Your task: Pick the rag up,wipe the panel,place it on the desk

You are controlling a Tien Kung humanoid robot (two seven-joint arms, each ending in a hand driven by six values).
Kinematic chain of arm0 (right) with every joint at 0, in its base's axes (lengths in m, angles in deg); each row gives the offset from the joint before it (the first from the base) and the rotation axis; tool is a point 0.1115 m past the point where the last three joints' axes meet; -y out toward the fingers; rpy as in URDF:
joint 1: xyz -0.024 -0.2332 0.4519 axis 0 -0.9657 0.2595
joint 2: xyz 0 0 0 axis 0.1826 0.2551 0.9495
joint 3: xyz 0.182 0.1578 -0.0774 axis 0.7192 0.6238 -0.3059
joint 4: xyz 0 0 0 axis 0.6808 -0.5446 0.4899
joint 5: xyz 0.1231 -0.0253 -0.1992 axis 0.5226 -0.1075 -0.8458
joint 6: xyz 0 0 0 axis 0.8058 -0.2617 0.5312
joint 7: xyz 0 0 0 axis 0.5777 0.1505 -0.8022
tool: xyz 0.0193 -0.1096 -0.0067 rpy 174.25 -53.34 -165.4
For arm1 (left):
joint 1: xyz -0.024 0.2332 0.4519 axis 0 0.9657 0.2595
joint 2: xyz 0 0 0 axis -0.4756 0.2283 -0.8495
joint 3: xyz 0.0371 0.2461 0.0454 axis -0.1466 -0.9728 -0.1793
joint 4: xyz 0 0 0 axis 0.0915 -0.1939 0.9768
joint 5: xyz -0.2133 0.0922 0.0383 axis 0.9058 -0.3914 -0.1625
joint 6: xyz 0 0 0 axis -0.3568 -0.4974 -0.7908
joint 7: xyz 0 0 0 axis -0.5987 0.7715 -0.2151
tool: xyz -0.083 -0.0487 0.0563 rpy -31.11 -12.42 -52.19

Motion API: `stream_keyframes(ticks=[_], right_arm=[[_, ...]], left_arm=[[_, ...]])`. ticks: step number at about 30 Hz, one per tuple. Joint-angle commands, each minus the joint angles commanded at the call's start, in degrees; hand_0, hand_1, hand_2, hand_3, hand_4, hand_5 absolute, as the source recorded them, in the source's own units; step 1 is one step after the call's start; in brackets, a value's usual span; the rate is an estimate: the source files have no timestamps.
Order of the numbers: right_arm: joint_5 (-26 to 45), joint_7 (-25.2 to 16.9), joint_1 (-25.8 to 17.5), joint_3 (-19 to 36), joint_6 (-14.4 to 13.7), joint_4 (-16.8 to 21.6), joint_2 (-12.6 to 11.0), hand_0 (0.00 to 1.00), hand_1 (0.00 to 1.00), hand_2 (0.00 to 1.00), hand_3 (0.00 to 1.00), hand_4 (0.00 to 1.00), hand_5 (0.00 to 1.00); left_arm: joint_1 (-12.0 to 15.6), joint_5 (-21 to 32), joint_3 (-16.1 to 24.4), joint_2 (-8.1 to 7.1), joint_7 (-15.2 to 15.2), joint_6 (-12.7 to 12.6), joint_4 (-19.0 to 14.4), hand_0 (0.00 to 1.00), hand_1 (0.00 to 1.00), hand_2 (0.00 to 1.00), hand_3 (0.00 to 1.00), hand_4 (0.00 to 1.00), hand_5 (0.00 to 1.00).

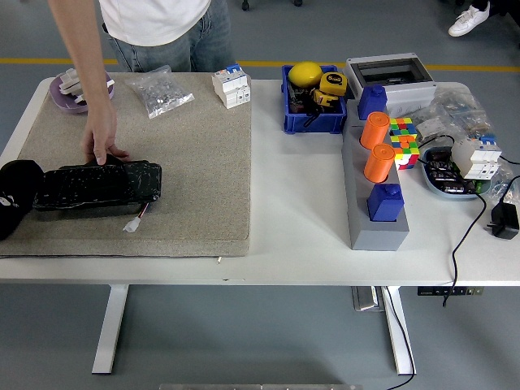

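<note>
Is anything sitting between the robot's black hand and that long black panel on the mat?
Nothing sits between them: the robot's left hand is right at the left end of the black panel. But a person's hand rests on the panel's top edge. No rag is visible.

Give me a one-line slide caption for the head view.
A person's hand rests at the black panel on the tan mat; the robot's left hand sits at the mat's left edge.

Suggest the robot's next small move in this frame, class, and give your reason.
Probably wait: a person's hand rests at the black panel's far edge, and only the left hand, beside the panel's left end, is in view. No rag is clearly visible.
</note>
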Motion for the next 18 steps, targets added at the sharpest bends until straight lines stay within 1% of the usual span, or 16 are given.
stream_keyframes(ticks=[3, 4, 9, 10, 15, 16, 18], right_arm=[[0.0, 0.0, 0.0, 0.0, 0.0, 0.0, 0.0, 0.736, 0.618, 0.722, 0.748, 0.998, 0.586], [0.0, 0.0, 0.0, 0.0, 0.0, 0.0, 0.0, 0.738, 0.618, 0.721, 0.749, 0.998, 0.586], [-0.1, 0.0, -0.1, 0.1, -0.1, 0.0, 0.0, 0.738, 0.618, 0.721, 0.749, 0.998, 0.586], [-0.1, 0.0, -0.1, 0.1, -0.1, 0.0, 0.0, 0.737, 0.618, 0.721, 0.751, 0.998, 0.589], [-0.1, 0.0, -0.1, 0.3, -0.1, -0.1, 0.0, 0.737, 0.618, 0.721, 0.751, 0.998, 0.589], [-0.1, 0.0, -0.1, 0.2, 0.0, -0.1, 0.0, 0.737, 0.618, 0.722, 0.755, 0.998, 0.590], [-0.1, 0.0, -0.1, 0.2, 0.0, -0.1, 0.0, 0.737, 0.618, 0.722, 0.755, 0.998, 0.590]], left_arm=[[0.1, -0.2, -0.3, -0.01, 0.0, -0.3, 0.2, 0.230, 0.307, 0.578, 0.576, 0.681, 0.135], [0.1, -0.3, -0.3, 0.00, 0.0, -0.3, 0.2, 0.208, 0.213, 0.557, 0.558, 0.569, 0.062], [0.3, -1.0, -0.8, 0.04, 0.0, -1.0, 0.2, 0.208, 0.213, 0.557, 0.558, 0.569, 0.062], [0.3, -1.2, -0.9, 0.04, -0.1, -1.1, 0.2, 0.198, 0.177, 0.540, 0.546, 0.409, 0.002], [0.6, -1.8, -1.1, 0.21, 0.1, -1.6, -0.2, 0.198, 0.177, 0.540, 0.546, 0.409, 0.002], [0.7, -2.1, -1.0, 0.21, 0.2, -1.7, -0.4, 0.190, 0.112, 0.522, 0.514, 0.153, 0.002], [1.0, -2.5, -0.7, 0.16, 0.3, -1.9, -1.2, 0.190, 0.112, 0.522, 0.514, 0.153, 0.002]])
